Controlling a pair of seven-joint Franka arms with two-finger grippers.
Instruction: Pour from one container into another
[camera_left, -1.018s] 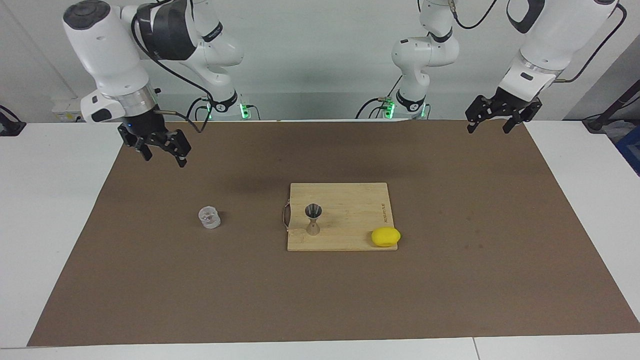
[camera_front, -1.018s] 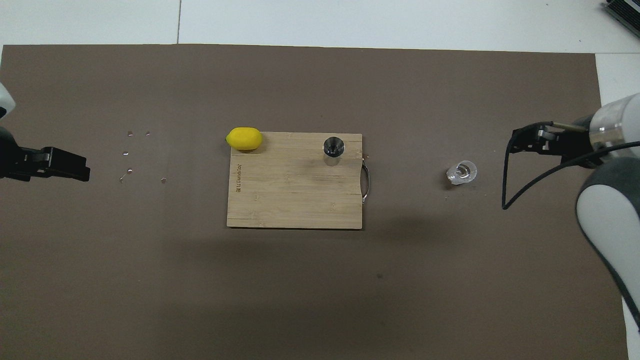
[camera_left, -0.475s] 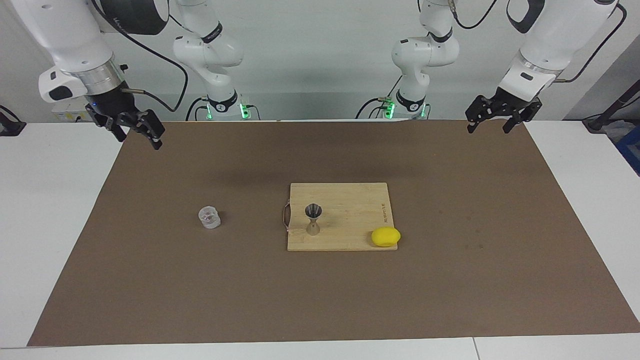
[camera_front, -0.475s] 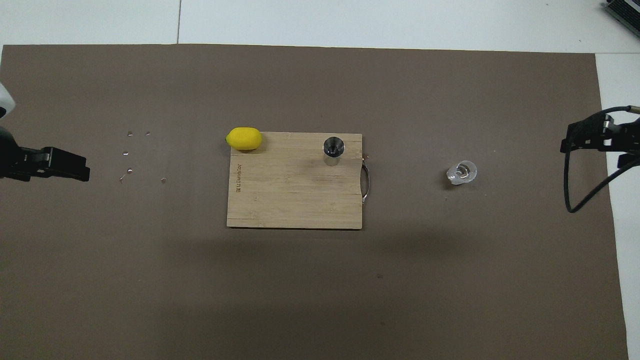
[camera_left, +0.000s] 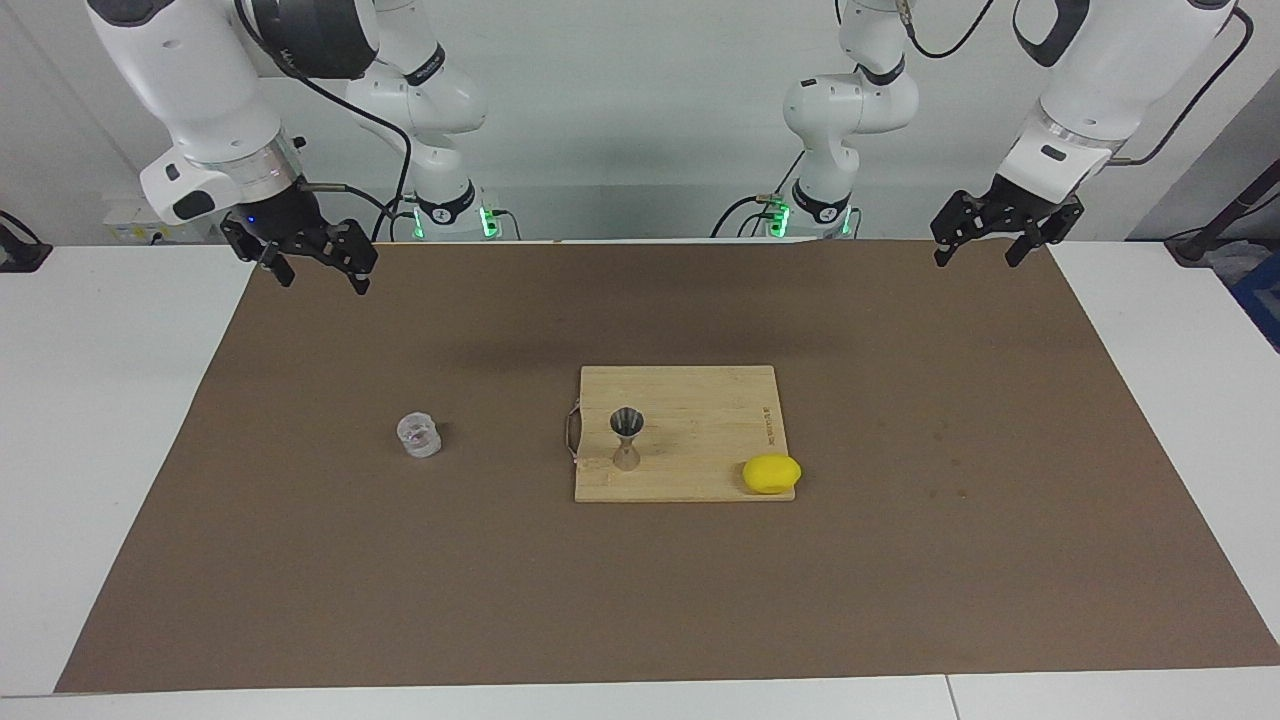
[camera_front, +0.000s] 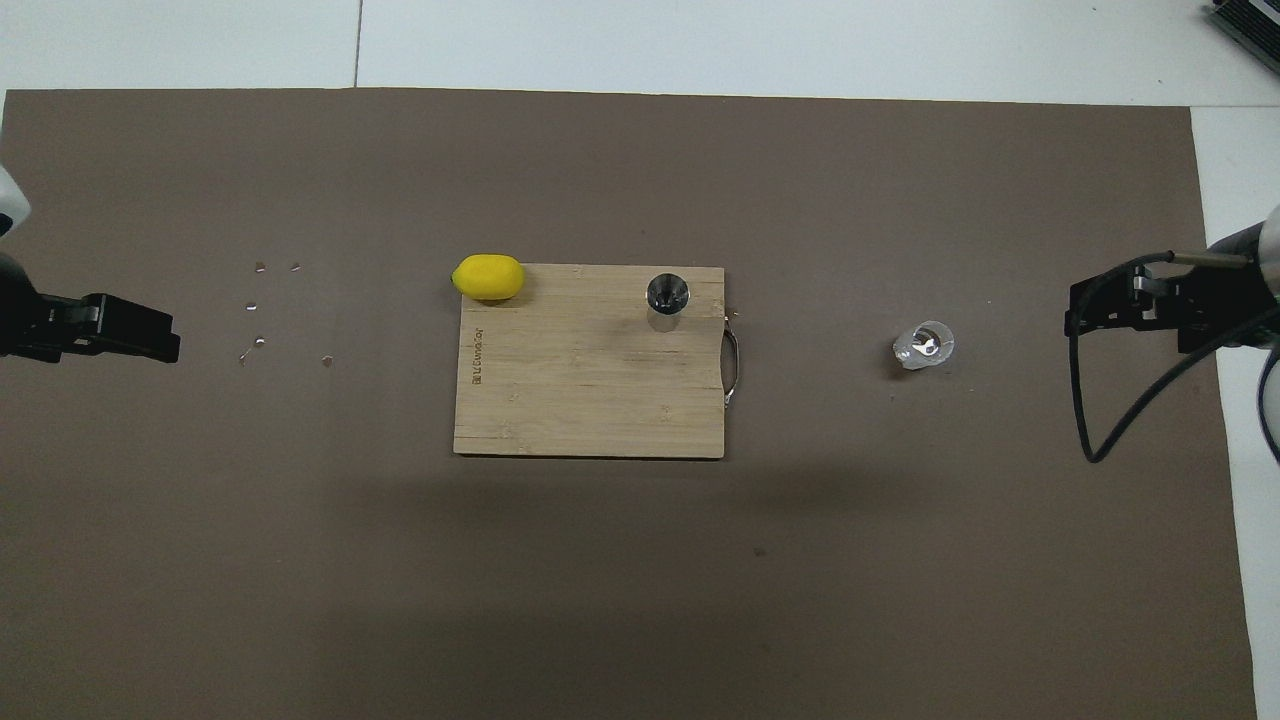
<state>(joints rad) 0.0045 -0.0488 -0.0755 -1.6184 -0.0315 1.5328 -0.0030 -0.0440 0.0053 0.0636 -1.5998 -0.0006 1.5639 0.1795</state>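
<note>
Right claw (camera_left: 322, 268), fingers spread wide and empty, hangs over the brown mat (camera_left: 400, 600) at the right arm's end of the desk (camera_left: 100, 450). Left claw (camera_left: 978, 240), also wide and empty, hangs over the mat's edge at the left arm's end. A wooden cutting board (camera_left: 700, 430) lies mid-mat; on it stands the upright, hourglass-shaped metal jigger (camera_left: 626, 437). The small clear faceted tumbler (camera_left: 419, 435) stands upright on the mat beside the board, toward the right arm's end. A yellow lemon (camera_left: 771, 473) rests at the board's corner farthest from the robots.
</note>
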